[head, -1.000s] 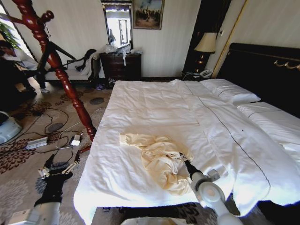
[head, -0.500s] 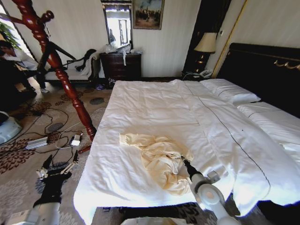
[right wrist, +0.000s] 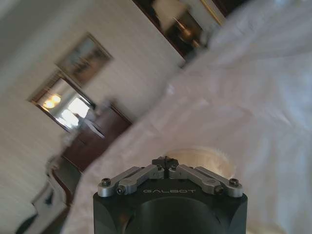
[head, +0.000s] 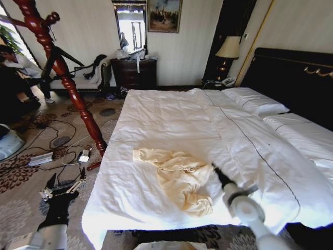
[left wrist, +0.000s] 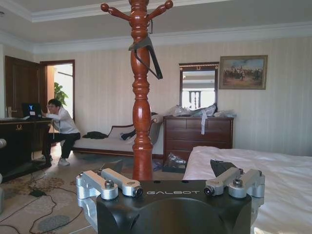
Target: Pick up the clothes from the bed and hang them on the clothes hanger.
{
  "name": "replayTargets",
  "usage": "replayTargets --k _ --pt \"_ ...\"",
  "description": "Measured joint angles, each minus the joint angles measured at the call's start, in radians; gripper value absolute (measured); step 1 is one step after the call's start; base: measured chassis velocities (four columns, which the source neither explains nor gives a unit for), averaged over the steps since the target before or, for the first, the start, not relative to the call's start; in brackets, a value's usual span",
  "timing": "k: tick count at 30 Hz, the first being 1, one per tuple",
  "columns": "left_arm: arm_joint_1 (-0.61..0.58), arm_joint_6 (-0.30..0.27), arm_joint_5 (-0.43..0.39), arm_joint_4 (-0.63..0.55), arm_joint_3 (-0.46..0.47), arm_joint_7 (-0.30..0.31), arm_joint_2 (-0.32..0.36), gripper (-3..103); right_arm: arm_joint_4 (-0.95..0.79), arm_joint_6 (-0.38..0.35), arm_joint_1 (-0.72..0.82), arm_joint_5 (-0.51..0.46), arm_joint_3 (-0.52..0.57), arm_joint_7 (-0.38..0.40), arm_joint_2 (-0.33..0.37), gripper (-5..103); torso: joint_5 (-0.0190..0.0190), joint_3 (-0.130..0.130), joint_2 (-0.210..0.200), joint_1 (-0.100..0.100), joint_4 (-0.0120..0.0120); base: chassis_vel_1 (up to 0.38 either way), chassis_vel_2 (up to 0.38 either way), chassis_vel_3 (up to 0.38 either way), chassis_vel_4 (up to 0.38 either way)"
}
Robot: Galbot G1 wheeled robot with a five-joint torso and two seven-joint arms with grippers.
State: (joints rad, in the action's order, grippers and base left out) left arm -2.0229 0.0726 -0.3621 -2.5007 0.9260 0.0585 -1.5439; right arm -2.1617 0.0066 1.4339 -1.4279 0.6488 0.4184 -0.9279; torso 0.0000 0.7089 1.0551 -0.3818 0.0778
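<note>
The clothes [head: 179, 179], a crumpled cream-yellow shirt, lie on the white duvet of the bed [head: 166, 114] near its foot edge. My right gripper [head: 215, 170] is just beside the shirt's right edge, pointing toward the far wall. In the right wrist view its fingertips [right wrist: 165, 161] are pressed together, and the shirt [right wrist: 202, 157] shows as a pale patch beyond them. I see no cloth between them. My left gripper [head: 58, 188] is held level, well above the carpet left of the bed, open [left wrist: 175, 184]. The black clothes hanger [left wrist: 146, 53] hangs high on the red wooden coat stand [left wrist: 141, 97].
The coat stand [head: 70, 88] rises from the carpet by the bed's left side. Cables and a power strip [head: 41, 159] lie on the floor near my left arm. A dark dresser [head: 134, 73] and a lamp [head: 229, 48] stand at the far wall.
My right gripper has pulled back out of the shirt's folds and shifted right, off the cloth. The shirt's right side has settled flatter. The left arm has stayed where it was.
</note>
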Motion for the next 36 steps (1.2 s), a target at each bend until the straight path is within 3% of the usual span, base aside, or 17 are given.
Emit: replayTargets --k 4,9,15,17,22,28,33,36 --pt "0.005 0.000 0.010 0.000 -0.015 0.000 -0.007 100 0.024 0.042 -0.077 -0.040 0.050 -0.097 0.093 0 0.0002 0.000 0.000 0.000 0.0000 0.000 0.000 0.000 0.000" --pt "0.010 0.000 0.011 0.000 -0.016 0.000 -0.009 100 0.044 0.055 -0.162 -0.072 0.068 -0.165 0.169 0 0.0001 0.000 0.000 0.000 0.0003 0.000 0.000 0.000 0.000" --pt "0.011 0.000 0.011 0.000 -0.016 0.001 -0.012 100 0.088 0.055 -0.357 -0.138 0.045 -0.161 0.234 0 0.0000 0.000 0.000 0.000 -0.0001 0.000 0.000 0.000 0.000" --pt "0.011 0.000 0.010 0.000 -0.016 0.002 -0.011 100 0.142 0.057 -0.500 -0.180 0.011 -0.142 0.274 0 0.0000 0.000 0.000 0.000 -0.0002 0.000 0.000 0.000 0.000" --pt "0.012 0.000 0.009 0.001 -0.016 0.002 -0.008 100 0.184 0.061 -0.618 -0.206 0.003 -0.143 0.327 0 -0.0003 0.000 0.000 0.000 -0.0002 0.000 0.000 0.000 0.000" --pt "0.017 0.002 0.008 0.001 -0.019 0.002 -0.004 100 0.148 0.061 -0.502 -0.163 0.066 -0.147 0.346 0 0.0004 0.000 0.000 0.000 0.0006 0.000 0.000 0.000 0.000" --pt "0.022 0.003 0.008 0.001 -0.023 0.003 0.000 100 0.125 0.064 -0.381 -0.106 0.110 -0.137 0.320 0 0.0002 0.000 0.000 0.000 0.0001 0.000 0.000 0.000 0.000" --pt "0.028 0.003 0.007 0.001 -0.024 0.004 0.005 100 0.043 0.031 -0.229 -0.044 0.143 -0.001 0.274 0 0.0001 0.000 0.000 0.000 0.0002 0.000 0.000 0.000 0.000"
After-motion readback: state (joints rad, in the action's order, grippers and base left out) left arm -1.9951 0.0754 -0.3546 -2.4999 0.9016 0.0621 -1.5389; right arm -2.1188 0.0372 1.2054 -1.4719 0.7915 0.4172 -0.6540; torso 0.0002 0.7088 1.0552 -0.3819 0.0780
